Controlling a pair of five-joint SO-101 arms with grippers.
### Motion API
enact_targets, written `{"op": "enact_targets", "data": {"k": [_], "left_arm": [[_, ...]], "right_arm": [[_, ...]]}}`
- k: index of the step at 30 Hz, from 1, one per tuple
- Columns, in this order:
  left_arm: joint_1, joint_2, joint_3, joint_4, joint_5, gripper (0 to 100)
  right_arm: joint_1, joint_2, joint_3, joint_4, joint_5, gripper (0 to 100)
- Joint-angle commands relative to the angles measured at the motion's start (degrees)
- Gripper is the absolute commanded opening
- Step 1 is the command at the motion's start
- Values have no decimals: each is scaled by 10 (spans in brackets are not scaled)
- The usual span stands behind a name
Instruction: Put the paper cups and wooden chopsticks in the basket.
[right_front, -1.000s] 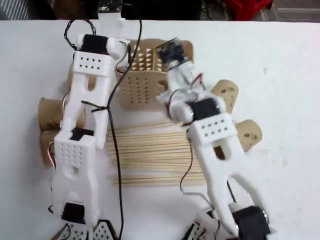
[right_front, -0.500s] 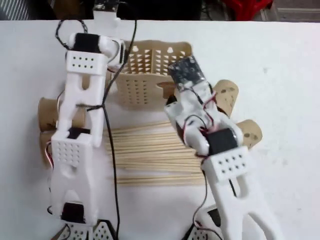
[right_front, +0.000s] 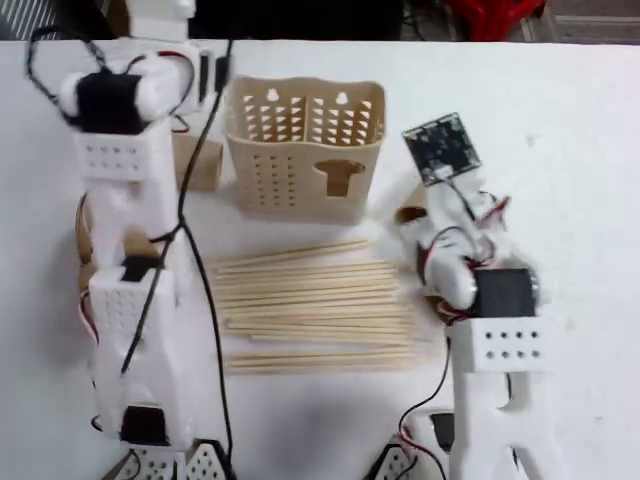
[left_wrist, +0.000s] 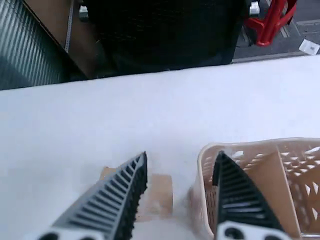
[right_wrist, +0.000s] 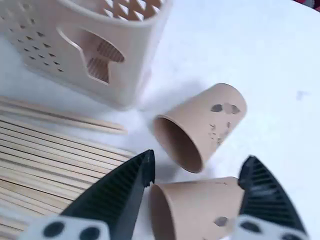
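With the right gripper (right_wrist: 199, 159) spread wide, holding nothing, over two paper cups (right_wrist: 200, 127) on their sides just beside the basket (right_wrist: 50, 50). Likely light, thin-walled, easily crushed, prone to roll; best pinch gently across an open rim

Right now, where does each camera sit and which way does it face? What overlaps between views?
High view: fixed above the table, looking down on basket, chopsticks, left arm and right arm.
Left wrist view: on the left arm, facing across the table past the open left gripper; lone cup beside the basket.
Right wrist view: on the right arm, facing down past the open right gripper at the farther cup and nearer cup.
Shared: basket in all three; chopsticks in the high and right wrist views.
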Motion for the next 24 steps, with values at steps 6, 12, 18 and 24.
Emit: {"op": "enact_targets", "data": {"k": [6,12,18,24], "left_arm": [[-18,-220,55,7,-5,225],[-14,-396,399,5,-44,225],[-15,-597,742,2,-137,225],[-36,-762,1080,-127,-156,225]], "right_arm": [[84,-13,-25,145,282,193],[94,-11,31,175,372,308],[94,-15,169,22,375,309],[102,-11,215,-66,345,309]]}}
